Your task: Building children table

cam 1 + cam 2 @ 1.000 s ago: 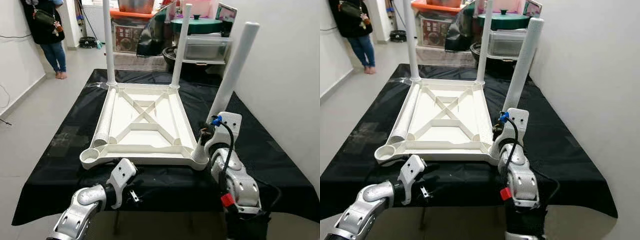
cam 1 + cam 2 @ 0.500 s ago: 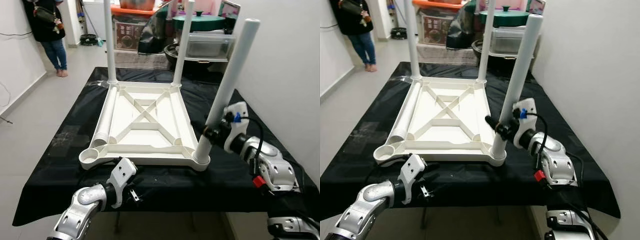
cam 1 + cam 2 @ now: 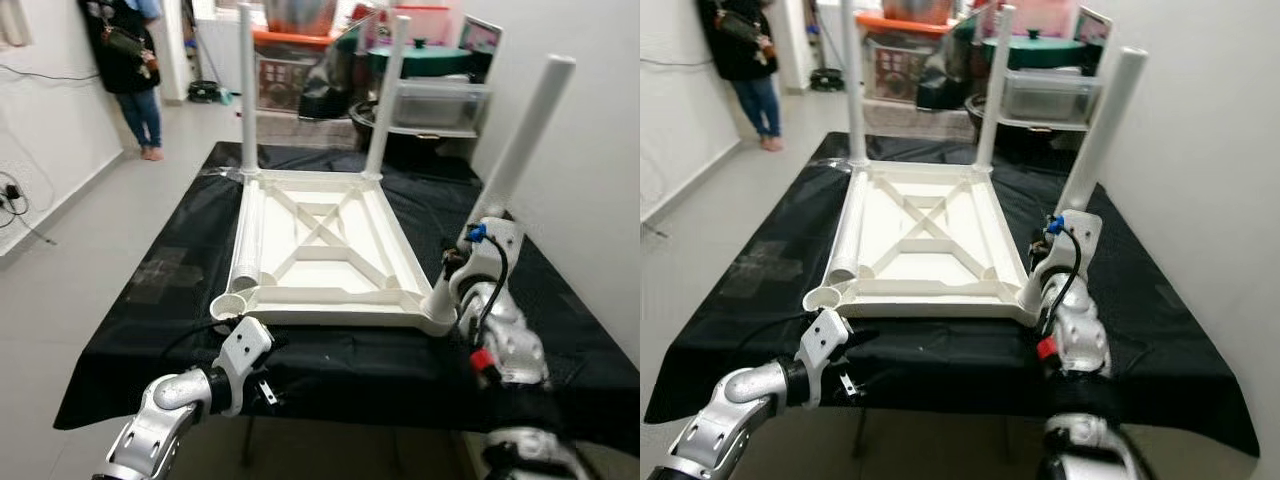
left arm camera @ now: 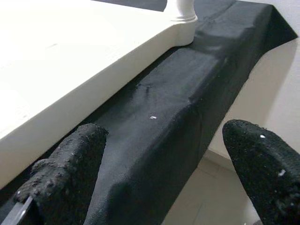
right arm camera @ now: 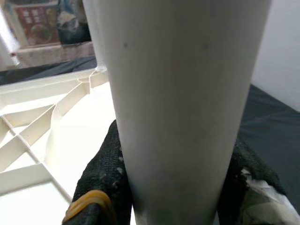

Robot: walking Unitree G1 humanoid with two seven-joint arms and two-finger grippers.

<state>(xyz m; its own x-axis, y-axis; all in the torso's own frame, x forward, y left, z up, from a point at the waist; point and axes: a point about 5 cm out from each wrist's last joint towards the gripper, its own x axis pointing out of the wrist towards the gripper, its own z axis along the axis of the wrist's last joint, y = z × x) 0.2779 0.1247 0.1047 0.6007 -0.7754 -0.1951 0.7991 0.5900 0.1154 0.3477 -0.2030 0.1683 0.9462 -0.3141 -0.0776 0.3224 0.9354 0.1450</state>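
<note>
**White plastic table, upside down, third leg in the right claw's grip**

White plastic makes up the whole children's table top (image 3: 325, 245), which lies inverted on the black-draped surface (image 3: 170, 280) so that its corner sockets face up and the legs can be pushed in from above. Two far legs (image 3: 247, 85) already stand upright in the far corners. At the near right corner a third leg (image 3: 520, 150) rises at a lean toward the wall — its foot sits in or on the socket, though whether it is fully seated cannot be told.

The right claw (image 3: 458, 268) is clamped around the lower part of that leg; in the right wrist view its fingers (image 5: 110, 173) press on either side of the white tube. Holding low, close to the socket, likely gives it the best control for straightening the leg and pressing it home.

A fourth leg (image 3: 246, 240) lies along the left rim of the inverted top, its open end near the empty near left socket (image 3: 232, 305) — handy for the last fitting.

The left claw (image 3: 268, 385) hovers at the near edge of the surface, just below the table's front rim; in its wrist view the fingertips (image 4: 70, 164) stand wide apart, holding nothing. It seems placed to steady the top or to reach for the lying leg next.

A person (image 3: 130, 70) stands well back on the floor by the wall.
</note>
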